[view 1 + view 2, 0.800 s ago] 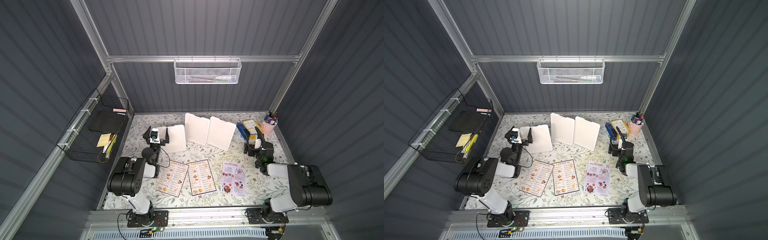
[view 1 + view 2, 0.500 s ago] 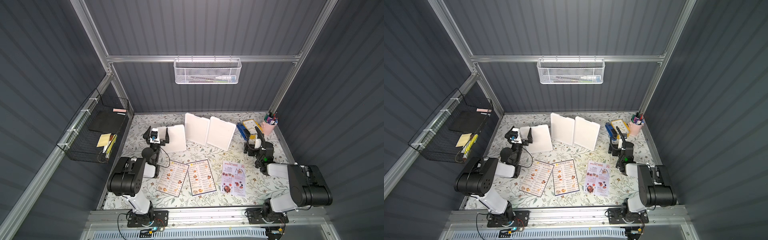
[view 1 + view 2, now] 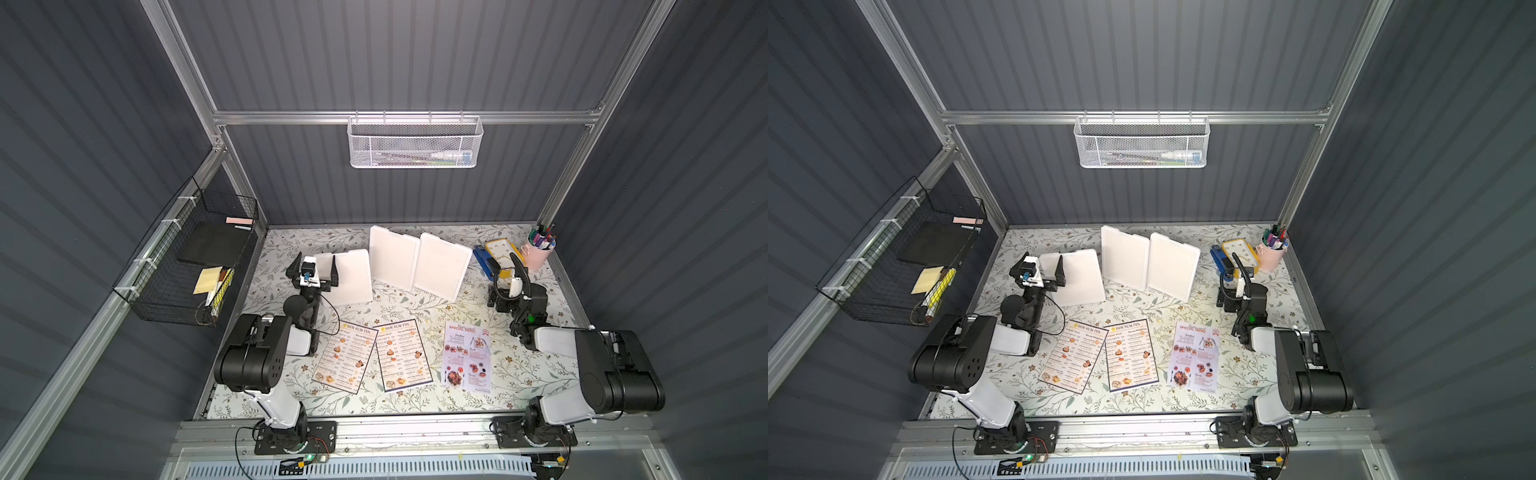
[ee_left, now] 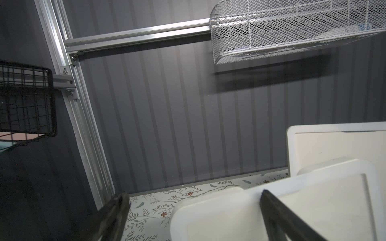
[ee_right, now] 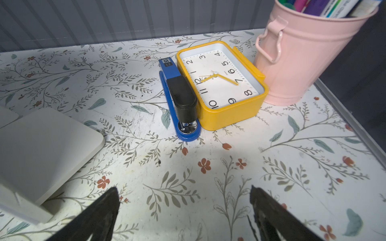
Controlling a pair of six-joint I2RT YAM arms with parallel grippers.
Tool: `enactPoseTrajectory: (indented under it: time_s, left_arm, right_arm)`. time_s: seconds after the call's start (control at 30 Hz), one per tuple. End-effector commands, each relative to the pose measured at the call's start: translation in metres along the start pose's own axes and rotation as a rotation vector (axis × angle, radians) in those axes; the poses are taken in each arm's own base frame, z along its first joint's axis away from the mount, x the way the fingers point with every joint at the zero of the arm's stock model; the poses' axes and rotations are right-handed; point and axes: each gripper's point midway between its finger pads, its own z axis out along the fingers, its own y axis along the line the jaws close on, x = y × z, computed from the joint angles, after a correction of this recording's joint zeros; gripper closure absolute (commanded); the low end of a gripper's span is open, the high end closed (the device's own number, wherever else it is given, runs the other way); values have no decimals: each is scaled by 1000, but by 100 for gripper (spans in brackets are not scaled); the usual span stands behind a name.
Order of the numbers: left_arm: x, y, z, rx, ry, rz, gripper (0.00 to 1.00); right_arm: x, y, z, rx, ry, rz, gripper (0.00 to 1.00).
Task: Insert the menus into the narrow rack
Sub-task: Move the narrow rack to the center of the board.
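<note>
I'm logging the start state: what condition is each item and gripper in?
DIM SUM INN menu by left arm: flat, face up.
second DIM SUM INN menu: flat, face up.
lavender menu: flat, face up.
white mesh rack: hung on back rail, no menus inside.
white holders: three, propped tilted.
clock: lying face up.
stapler: closed.
pink bucket: upright, holding pens.
left gripper: open, empty.
right gripper: open, empty.

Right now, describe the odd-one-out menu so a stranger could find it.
On the floral table, three menus lie in a row near the front. The lavender menu lies apart, nearest the right arm; its two neighbours are white with black borders, while it alone has a red title.
</note>
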Motion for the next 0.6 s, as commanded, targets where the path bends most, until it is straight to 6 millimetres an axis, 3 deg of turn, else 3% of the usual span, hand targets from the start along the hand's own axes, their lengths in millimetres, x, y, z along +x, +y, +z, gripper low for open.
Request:
enactPoseTrajectory:
  time_s: [0.0, 0.1, 0.2, 0.27, 0.33, 0.4, 0.47, 0.57]
  left_arm:
    - [-38, 11, 1, -42, -158, 15, 1]
    - [-38, 10, 1, -42, -160, 13, 1]
    - [-54, 15, 5, -58, -161, 21, 1]
    - [-53, 30, 33, -120, -27, -105, 1]
    - [-34, 47, 46, -225, 99, -141, 1]
    - [-41, 35, 47, -153, 71, -140, 1]
    - [-65, 40, 37, -166, 31, -158, 1]
    - [-126, 38, -7, -109, -164, -198, 1]
  right_arm:
    - [-11, 3, 1, -22, -35, -15, 1]
    - [-15, 5, -2, -29, -62, -14, 1]
    - [-29, -2, -19, 10, -121, 9, 1]
    - [-35, -16, -35, 92, -104, 75, 1]
    - [-42, -23, -54, 138, -59, 163, 1]
    - [-50, -17, -71, 109, -27, 239, 1]
    - [-56, -24, -90, 153, -23, 384, 1]
    - [-63, -22, -111, 143, -24, 476, 1]
